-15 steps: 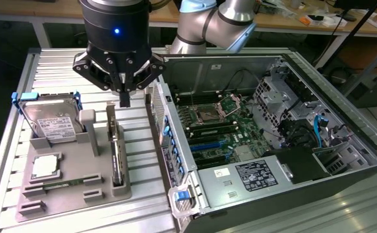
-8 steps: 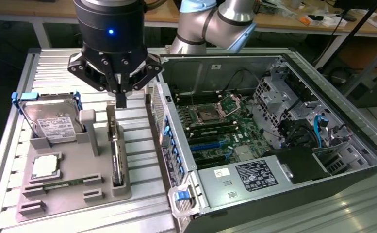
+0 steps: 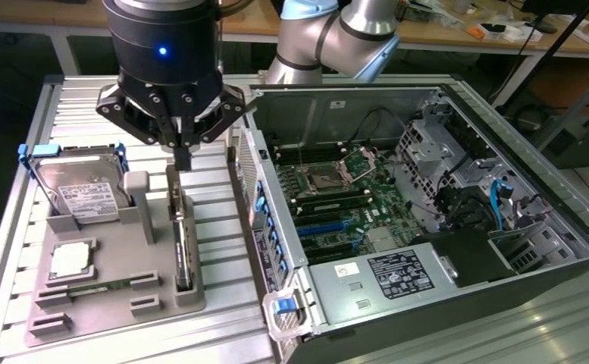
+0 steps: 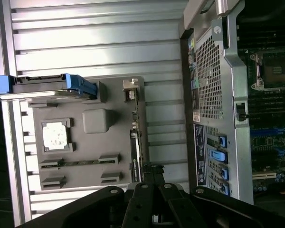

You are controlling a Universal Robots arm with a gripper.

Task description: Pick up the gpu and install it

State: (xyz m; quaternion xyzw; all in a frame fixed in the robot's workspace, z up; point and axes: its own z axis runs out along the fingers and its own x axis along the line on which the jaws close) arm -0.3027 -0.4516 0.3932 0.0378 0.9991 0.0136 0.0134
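The black pincer (image 3: pixel 183 161) (image 4: pixel 153 169) hangs with its fingers pressed together and nothing between them, its tips well above the grey holder (image 3: pixel 122 303) (image 4: pixel 85 156), near the middle of one side. The tips do not touch the card below. That card is the gpu (image 3: pixel 181 235) (image 4: pixel 135 142), which stands on its long edge in a slot along the holder's side nearest the computer case (image 3: pixel 426 212) (image 4: pixel 213 95), with its silver bracket end at the hard drive's end.

Also in the holder, a hard drive (image 3: pixel 76 186) (image 4: pixel 52 85) with blue side rails leans in a cradle at one end, on the side away from the gpu. A square processor chip (image 3: pixel 72 258) (image 4: pixel 56 135) lies flat in a recess near the holder's middle, and a narrow green memory stick (image 3: pixel 97 289) lies flat near the opposite end.

The holder rests on a ribbed aluminium desk (image 3: pixel 82 106). Beside the holder, on the gpu's side, the computer case lies with its side panel off, showing the motherboard (image 3: pixel 345 193), a bare processor socket (image 3: pixel 330 178) and the labelled power supply (image 3: pixel 400 273). The silver robot arm (image 3: pixel 335 38) rises beyond the holder's hard drive end.
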